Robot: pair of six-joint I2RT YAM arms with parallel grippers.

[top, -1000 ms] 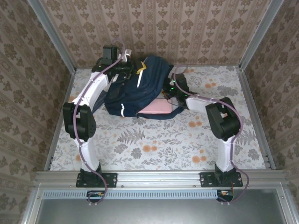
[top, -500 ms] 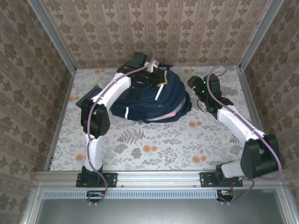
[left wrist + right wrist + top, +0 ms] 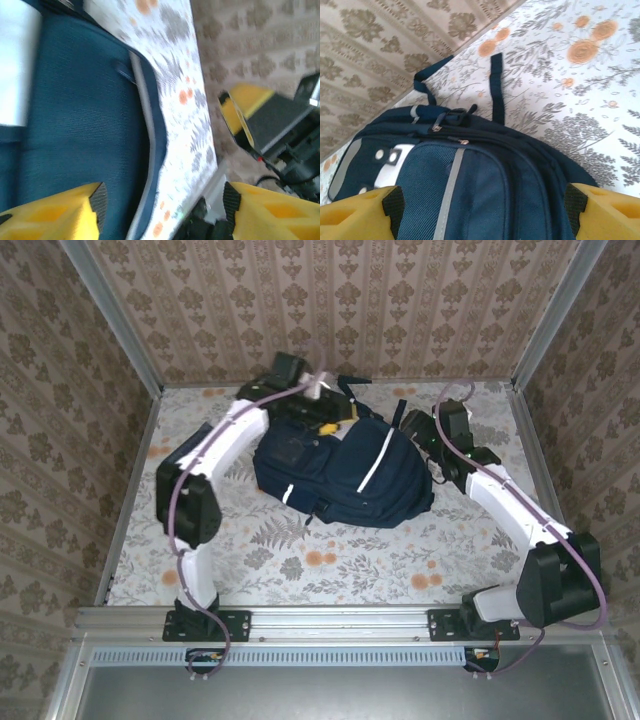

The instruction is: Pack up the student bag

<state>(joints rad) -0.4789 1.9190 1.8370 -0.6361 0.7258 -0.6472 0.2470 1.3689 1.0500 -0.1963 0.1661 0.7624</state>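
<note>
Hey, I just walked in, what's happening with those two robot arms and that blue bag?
Two robot arms are working on the student bag, which lies on the floral table with its striped front pocket facing up. The left gripper is at the bag's far end, its fingers spread over the bag's edge and gripping nothing. The right gripper is at the bag's right side, fingers also apart and pointed at the bag. Neither arm is holding anything right now.

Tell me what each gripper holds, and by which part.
Nothing is gripped. The left gripper is open above the backpack; the right gripper is open too, facing its front pocket.
</note>
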